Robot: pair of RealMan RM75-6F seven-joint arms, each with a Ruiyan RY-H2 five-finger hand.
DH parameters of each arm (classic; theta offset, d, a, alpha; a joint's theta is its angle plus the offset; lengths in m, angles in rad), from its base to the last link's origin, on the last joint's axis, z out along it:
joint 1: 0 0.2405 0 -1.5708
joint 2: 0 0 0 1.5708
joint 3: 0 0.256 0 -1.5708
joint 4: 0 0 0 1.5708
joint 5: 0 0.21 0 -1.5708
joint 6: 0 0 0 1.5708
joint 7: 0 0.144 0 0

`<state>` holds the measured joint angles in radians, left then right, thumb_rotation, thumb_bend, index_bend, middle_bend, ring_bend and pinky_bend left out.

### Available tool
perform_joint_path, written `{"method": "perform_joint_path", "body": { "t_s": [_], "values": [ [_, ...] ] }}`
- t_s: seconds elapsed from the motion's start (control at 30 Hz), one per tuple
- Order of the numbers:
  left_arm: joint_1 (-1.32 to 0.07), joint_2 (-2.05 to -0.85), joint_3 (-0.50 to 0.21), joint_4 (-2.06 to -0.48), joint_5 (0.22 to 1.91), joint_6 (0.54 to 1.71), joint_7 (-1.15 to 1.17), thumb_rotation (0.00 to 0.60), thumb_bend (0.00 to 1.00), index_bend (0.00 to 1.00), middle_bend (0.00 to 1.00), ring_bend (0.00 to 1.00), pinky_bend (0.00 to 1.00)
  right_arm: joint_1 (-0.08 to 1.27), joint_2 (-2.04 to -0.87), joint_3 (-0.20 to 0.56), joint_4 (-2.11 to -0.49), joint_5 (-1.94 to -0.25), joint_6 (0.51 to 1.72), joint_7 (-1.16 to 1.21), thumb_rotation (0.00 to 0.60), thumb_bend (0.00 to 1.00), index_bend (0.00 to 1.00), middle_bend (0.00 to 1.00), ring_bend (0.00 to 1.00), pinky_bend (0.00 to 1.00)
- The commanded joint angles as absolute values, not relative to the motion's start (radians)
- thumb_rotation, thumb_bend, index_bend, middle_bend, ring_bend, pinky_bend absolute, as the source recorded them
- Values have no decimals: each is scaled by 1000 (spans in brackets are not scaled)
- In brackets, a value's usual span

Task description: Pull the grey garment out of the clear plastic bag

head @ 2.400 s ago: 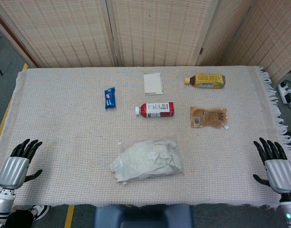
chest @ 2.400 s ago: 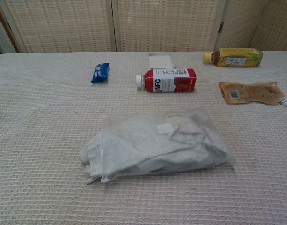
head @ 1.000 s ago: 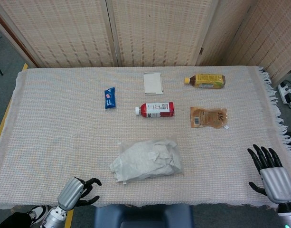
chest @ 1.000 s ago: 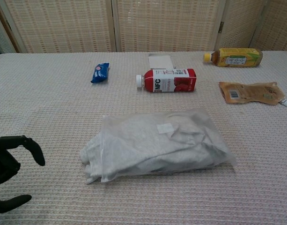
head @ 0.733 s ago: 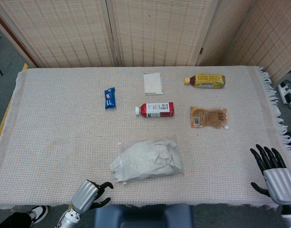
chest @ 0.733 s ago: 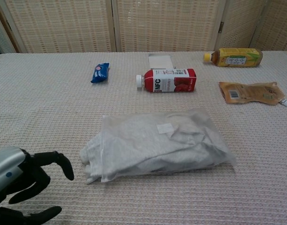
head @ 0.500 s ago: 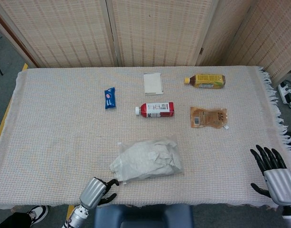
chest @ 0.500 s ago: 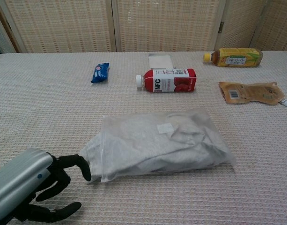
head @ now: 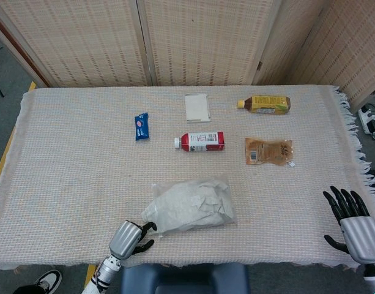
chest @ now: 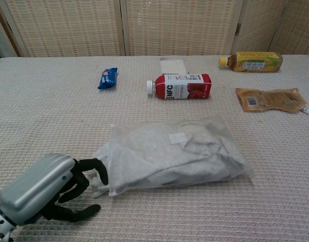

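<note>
Garment [chest: 101,169] almost wholly inside bag [chest: 179,151]; left hand [chest: 48,194] at bag mouth, fingers curled onto protruding cloth, grasp unconfirmed; right hand [head: 352,220] spread, empty, well right of bag; pull outstanding.

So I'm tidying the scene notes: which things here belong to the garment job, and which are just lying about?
Part of the job:
grey garment
clear plastic bag
left hand

Lying about:
red bottle
yellow bottle
brown pouch
blue packet
white card

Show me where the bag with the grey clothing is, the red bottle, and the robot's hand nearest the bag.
clear plastic bag [chest: 179,151], chest view, middle of its top face.
red bottle [chest: 182,86], chest view, on its label.
left hand [chest: 41,189], chest view, silver back of the hand.
</note>
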<state>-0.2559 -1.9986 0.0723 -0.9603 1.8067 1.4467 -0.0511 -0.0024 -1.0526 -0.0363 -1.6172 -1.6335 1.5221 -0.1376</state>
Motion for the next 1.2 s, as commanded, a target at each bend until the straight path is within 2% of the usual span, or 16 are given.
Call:
{"method": "perform_joint_path", "body": {
  "t_s": [0.03, 0.47, 0.6, 0.8, 1.07, 1.2],
  "values": [
    [-267, -2026, 62, -932, 1784, 1430, -60, 600, 263, 492, 1000, 1000, 1000, -3, -1052, -34, -1616, -1632, 1526, -135, 600, 21, 0, 0, 0, 0],
    [-292, -2074, 47, -865, 1747, 1433, -60, 600, 266, 498, 1000, 1000, 1000, -1, -1052, -34, -1615, -1631, 1518, -139, 600, 21, 0, 0, 0, 0],
    [-293, -2072, 57, -862, 1747, 1441, -58, 600, 339, 515, 1000, 1000, 1000, -1, -1053, -33, -1615, -1631, 1518, -141, 600, 21, 0, 0, 0, 0],
    [-297, -2076, 61, -855, 1741, 1447, -46, 600, 432, 593, 1000, 1000, 1000, -2, -1053, -35, -1615, -1633, 1520, -144, 600, 22, 0, 0, 0, 0],
    [-301, -2080, 60, -831, 1736, 1468, -36, 600, 636, 675, 1000, 1000, 1000, -3, -1052, -38, -1614, -1641, 1522, -145, 600, 21, 0, 0, 0, 0],
    [-301, -2073, 63, -827, 1744, 1495, -35, 600, 673, 693, 1000, 1000, 1000, -4, -1055, -43, -1614, -1652, 1523, -152, 600, 20, 0, 0, 0, 0]
  ]
}}
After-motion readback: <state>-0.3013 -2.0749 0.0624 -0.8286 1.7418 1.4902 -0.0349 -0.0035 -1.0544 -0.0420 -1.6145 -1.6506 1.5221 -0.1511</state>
